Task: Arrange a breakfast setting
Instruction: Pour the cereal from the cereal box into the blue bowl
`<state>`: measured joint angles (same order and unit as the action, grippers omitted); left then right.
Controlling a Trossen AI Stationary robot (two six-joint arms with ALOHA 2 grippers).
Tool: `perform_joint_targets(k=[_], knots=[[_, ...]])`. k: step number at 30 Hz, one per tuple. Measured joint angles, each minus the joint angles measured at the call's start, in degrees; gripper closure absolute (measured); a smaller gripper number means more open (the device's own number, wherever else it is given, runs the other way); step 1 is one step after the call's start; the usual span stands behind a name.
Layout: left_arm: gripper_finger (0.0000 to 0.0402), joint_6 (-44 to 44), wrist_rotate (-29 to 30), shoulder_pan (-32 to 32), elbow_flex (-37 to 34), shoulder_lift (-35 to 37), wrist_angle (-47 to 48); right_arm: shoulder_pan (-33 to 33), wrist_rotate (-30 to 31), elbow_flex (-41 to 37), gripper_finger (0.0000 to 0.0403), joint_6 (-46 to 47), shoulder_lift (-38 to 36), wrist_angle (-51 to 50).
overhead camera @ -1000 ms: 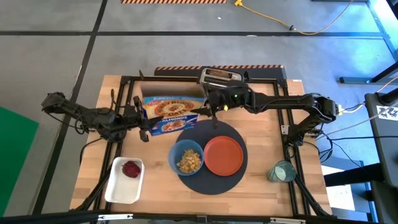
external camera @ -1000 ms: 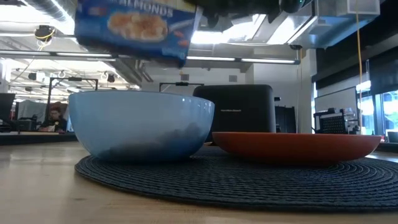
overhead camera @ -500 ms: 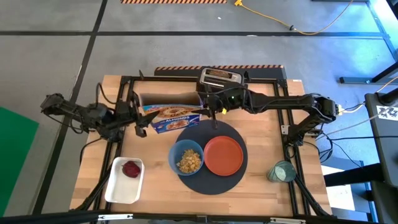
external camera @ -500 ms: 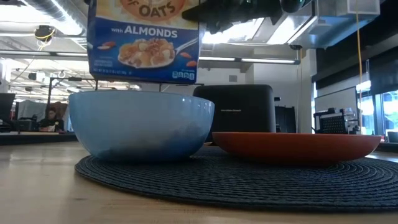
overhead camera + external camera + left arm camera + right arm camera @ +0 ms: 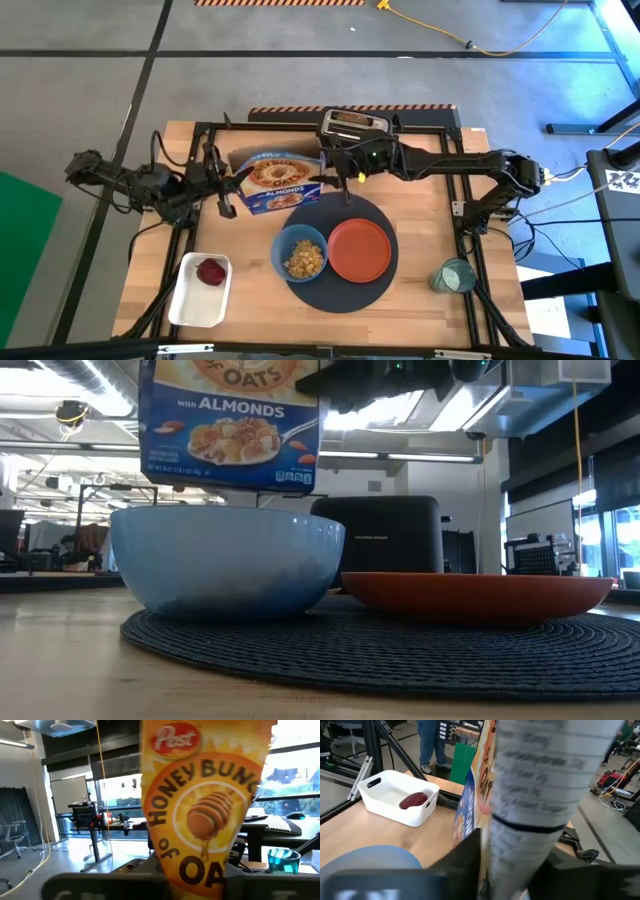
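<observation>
Two grippers (image 5: pixel 228 196) (image 5: pixel 335 176) clamp one cereal box (image 5: pixel 275 183); one blue bowl (image 5: pixel 300 254), one orange plate (image 5: pixel 360 250).

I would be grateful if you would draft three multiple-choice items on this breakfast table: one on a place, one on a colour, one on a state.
1. Where does the small red fruit lie?
A. in the white tray
B. on the orange plate
C. in the blue bowl

2. What colour is the plate on the dark round placemat?
A. teal
B. orange
C. white

3. What is the state of the blue bowl?
A. empty
B. holding cereal
C. upside down

Answers:
1 A, the high view shows the fruit inside the tray at the table's front left.
2 B, the plate beside the bowl is orange in both the high and the low view.
3 B, from above, pale flakes lie in the upright bowl, in front of the cereal box that the left gripper and right gripper hold.
</observation>
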<state>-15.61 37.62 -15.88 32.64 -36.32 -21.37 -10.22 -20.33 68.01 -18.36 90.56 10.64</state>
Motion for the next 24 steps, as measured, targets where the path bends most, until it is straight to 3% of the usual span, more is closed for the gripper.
perform_joint_targets(k=[6, 9, 16, 24], knots=[[0.0389, -1.8, 4.1, 1.3, 0.0, 0.1, -0.6, 0.0, 6.2, -0.1, 0.0166, 3.8, -2.1, 1.2], [0.0389, -2.9, 6.9, 2.5, -0.3, 0.1, -0.7, 0.0, 10.4, -0.1, 0.0134, 4.9, -4.7, 0.6], [0.0389, -8.5, 17.1, 7.9, -6.1, 3.2, -0.4, 0.7, 9.5, -0.8, 0.0144, 5.7, -9.9, -4.7], [0.0391, -5.6, 13.7, 17.0, -17.2, 12.8, -6.9, 3.3, 10.4, -5.9, 0.0165, 6.0, -12.6, -4.4]])
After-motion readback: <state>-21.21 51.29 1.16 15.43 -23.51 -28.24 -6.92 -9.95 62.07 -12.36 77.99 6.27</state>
